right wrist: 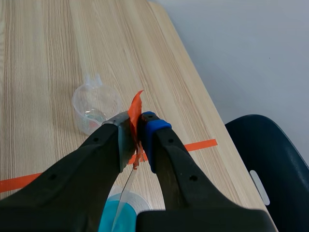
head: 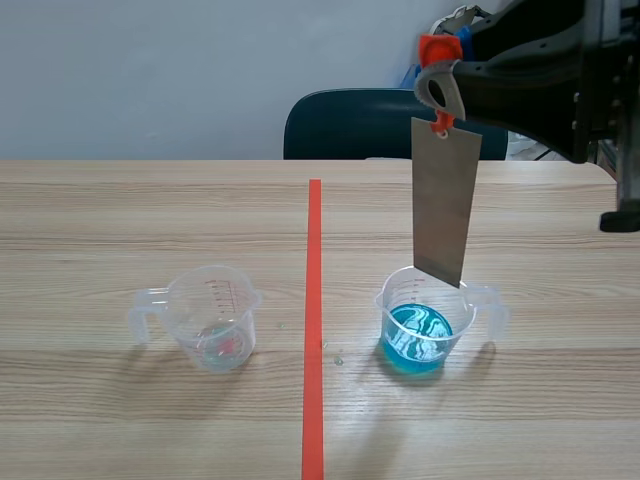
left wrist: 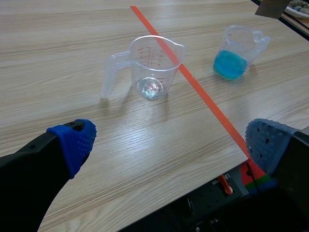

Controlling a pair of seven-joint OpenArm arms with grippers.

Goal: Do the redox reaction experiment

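— Over the right half of the bench, what does your right gripper (head: pixel 441 88) hold?

— My two fingers are closed tight on the orange-red tab (right wrist: pixel 135 107) of a flat grey metal plate (head: pixel 446 205). The plate hangs down from them, a little tilted.

— Where is its lower end?

— At the rim of the clear plastic measuring cup with blue liquid (head: pixel 424 325). The cup is right of the orange-red tape line (head: pixel 314 300), midway between the near and far edges. I cannot tell if the corner is inside the rim or just above. It does not reach the liquid.

— Your left gripper (left wrist: pixel 169 140)?

— Wide open at the near edge, with nothing between the pads. Ahead of it, left of the line, stands a second clear plastic measuring cup with red scale marks (left wrist: pixel 152 67).
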